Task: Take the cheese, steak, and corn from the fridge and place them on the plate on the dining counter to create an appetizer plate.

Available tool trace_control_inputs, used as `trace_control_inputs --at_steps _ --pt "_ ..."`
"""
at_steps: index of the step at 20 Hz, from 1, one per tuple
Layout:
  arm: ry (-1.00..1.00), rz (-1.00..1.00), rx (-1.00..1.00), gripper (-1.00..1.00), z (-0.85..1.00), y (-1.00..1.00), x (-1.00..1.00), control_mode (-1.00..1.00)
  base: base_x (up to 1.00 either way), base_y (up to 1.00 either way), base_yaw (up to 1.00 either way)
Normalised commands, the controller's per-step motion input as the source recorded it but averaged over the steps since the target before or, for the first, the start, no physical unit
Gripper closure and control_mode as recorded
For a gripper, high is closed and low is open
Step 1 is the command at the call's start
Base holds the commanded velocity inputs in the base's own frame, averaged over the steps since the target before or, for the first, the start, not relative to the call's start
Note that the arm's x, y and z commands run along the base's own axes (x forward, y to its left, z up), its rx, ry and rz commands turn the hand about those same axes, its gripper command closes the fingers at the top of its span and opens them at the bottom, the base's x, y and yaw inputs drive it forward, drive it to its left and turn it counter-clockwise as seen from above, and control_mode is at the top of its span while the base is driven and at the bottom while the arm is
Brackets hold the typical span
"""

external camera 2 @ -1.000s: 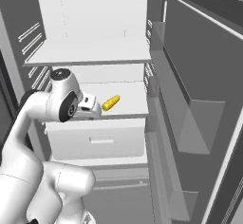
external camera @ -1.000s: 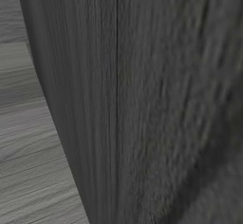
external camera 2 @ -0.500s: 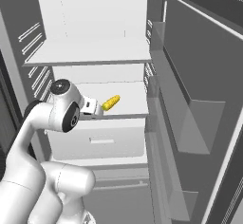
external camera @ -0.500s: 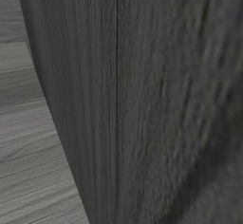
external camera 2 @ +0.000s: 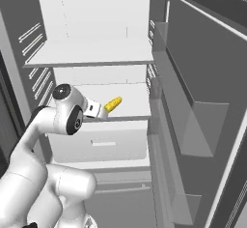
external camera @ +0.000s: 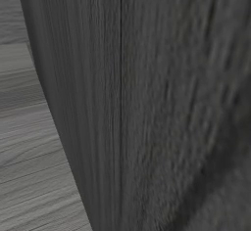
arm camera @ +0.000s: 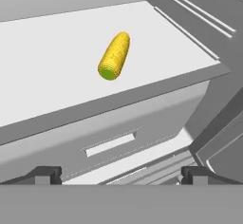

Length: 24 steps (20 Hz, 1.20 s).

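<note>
While gripper [arm camera: 121, 173] gapes, corn [arm camera: 115, 56] lies beyond.

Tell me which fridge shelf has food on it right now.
The lower shelf, just above the white drawer: the corn lies on its side there. The upper shelf carries nothing I can see.

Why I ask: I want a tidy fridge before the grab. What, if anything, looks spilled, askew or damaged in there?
Nothing stands out. The corn lies whole on its side on the white shelf of the fridge, green end toward the camera. The drawer below is shut, and the open gripper holds nothing.
</note>
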Motion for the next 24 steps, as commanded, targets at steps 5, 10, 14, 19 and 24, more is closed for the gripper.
trace_control_inputs --at_steps 5,10,14,19,24 --pt "0.02 -0.12 0.01 -1.00 0.00 -0.07 0.28 -1.00 0.00 0.00 0.00" --pt "0.01 -0.04 0.01 -1.00 0.00 0.00 0.33 -1.00 0.00 0.00 0.00" --pt "0.00 0.00 0.00 -1.00 0.00 0.00 0.32 -1.00 0.00 0.00 0.00" --pt "0.00 0.00 0.00 -1.00 -0.03 0.00 0.29 -1.00 0.00 0.00 0.00" --pt "0.00 0.00 0.00 -1.00 -0.11 0.00 0.30 -1.00 0.00 0.00 0.00"
